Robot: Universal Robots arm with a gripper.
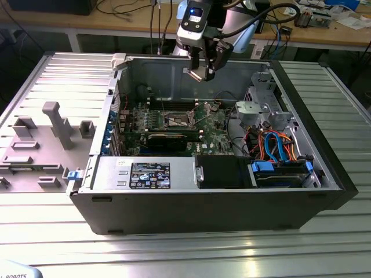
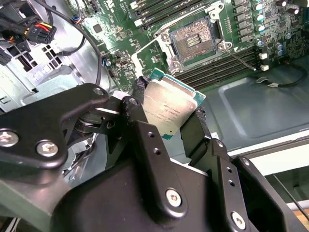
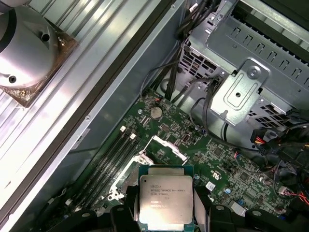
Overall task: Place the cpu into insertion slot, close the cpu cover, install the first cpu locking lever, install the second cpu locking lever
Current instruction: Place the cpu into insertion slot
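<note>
Exterior view: the gripper (image 1: 203, 72) is seen hanging over the open computer case (image 1: 203, 211), well clear of the green circuit board (image 1: 215, 124). The case is laid on a slatted metal table (image 1: 174, 249). A grey moulded tray (image 1: 40, 145) is seen beside it on the exterior view's left.
Case contents from outside: a drive cage (image 1: 264, 107) and orange and blue cables (image 1: 278, 147) are shown toward the exterior view's right. Long black memory slots are shown just beside the insertion slot (image 1: 177, 120).
The cpu: it is held up off the board. Its silvery top is turned toward the cameras in both wrist views (image 2: 169, 108) (image 3: 166, 198), and a green edge is visible around it.
Fingers: the two black fingers (image 2: 137, 116) are closed against opposite edges of the cpu and are spread no wider than the chip, which is pinched between them.
Second wrist view: the insertion slot (image 2: 195, 41) is shown uncovered, with its dark contact field framed by a silvery rim. It is apart from the cpu. A thin metal lever (image 2: 237, 57) is seen slanting away from one corner of the slot, across the long memory slots (image 2: 212, 75).
First wrist view: the cpu cover (image 3: 166, 146) is seen as a silvery frame tilted up just past the cpu, not shut.
Gripper in the wrist views: it is placed around the chip (image 2: 169, 104) (image 3: 166, 208).
</note>
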